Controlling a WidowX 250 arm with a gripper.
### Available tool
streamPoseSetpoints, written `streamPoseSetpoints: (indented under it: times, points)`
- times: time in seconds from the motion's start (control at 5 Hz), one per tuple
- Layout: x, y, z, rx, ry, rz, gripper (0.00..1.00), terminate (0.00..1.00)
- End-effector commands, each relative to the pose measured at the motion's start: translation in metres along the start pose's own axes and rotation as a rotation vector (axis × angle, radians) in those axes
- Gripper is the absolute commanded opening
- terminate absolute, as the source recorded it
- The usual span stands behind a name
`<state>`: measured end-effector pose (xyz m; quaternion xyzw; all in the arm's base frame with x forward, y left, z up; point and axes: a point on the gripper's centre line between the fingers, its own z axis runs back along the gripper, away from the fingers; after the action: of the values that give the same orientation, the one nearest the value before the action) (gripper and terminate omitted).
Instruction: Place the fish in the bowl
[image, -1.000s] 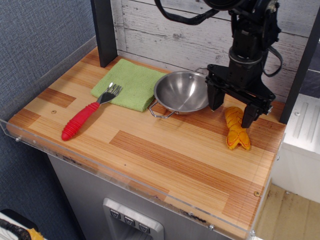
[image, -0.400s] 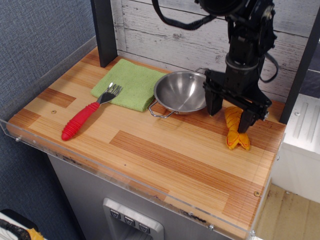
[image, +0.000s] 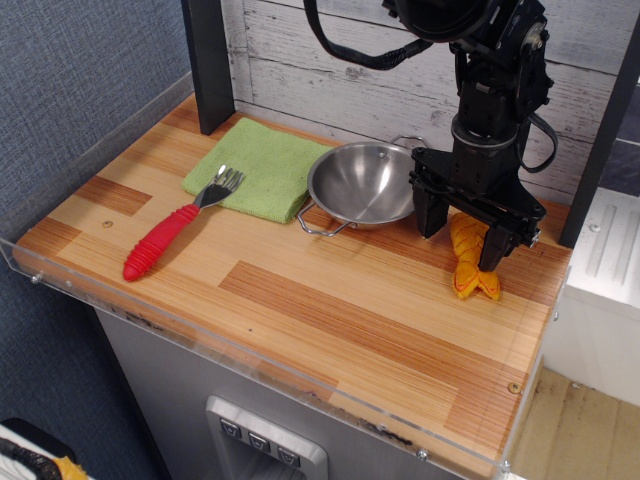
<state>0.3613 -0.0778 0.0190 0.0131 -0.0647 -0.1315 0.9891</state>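
- On wooden tabletop (image: 330, 320), right side: fish (image: 468, 262) lying flat, just right of bowl (image: 365, 184).
- Gripper (image: 461, 232) low over fish, fingers (image: 429, 212) spread wide, straddling its front half; nothing clamped.
- Bowl rim overlaps green cloth (image: 258, 166).

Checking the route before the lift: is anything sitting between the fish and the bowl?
Nothing visible does. The fish lies on the wood just right of the bowl, with the open gripper straddling it. The fork and cloth lie on the bowl's far side.
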Motion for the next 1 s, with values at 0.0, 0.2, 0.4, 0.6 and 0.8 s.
streamPoseSetpoints:
  times: [0.0,0.2,0.4,0.6,0.8]
  points:
    - [0.006,0.007,0.015,0.005,-0.066,0.005,0.00,0.00]
    - [0.003,0.009,0.014,-0.003,-0.045,-0.004,0.00,0.00]
    - [-0.002,0.010,0.013,-0.015,-0.037,0.000,0.00,0.00]
    - [-0.005,0.013,0.021,-0.021,-0.038,-0.048,0.00,0.00]
    - [-0.002,0.019,0.037,-0.020,-0.063,-0.088,0.00,0.00]
